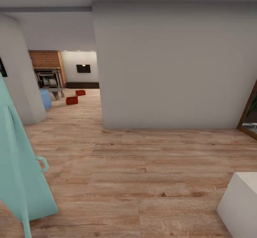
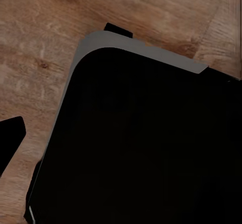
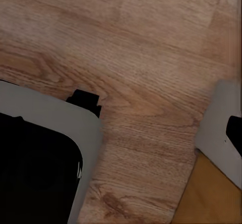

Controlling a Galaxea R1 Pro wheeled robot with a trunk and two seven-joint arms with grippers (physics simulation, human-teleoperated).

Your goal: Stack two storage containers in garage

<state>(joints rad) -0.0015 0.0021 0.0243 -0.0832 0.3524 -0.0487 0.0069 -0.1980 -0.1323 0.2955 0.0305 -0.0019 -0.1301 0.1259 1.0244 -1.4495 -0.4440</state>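
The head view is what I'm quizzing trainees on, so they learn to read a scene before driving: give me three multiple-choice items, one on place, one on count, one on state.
1. Where do the two storage containers lie?
A. on the wood floor in the far room, near the brick fireplace
B. beside the white block at lower right
C. against the near wall

2. How many red-orange containers show?
A. one
B. two
C. three

3. How do they stand to each other?
A. stacked
B. apart, side by side on the floor
C. one inside the other

Answers: 1 A, they sit beyond the wall corner by the fireplace; 2 B, two red boxes are seen; 3 B, bare floor shows between them.
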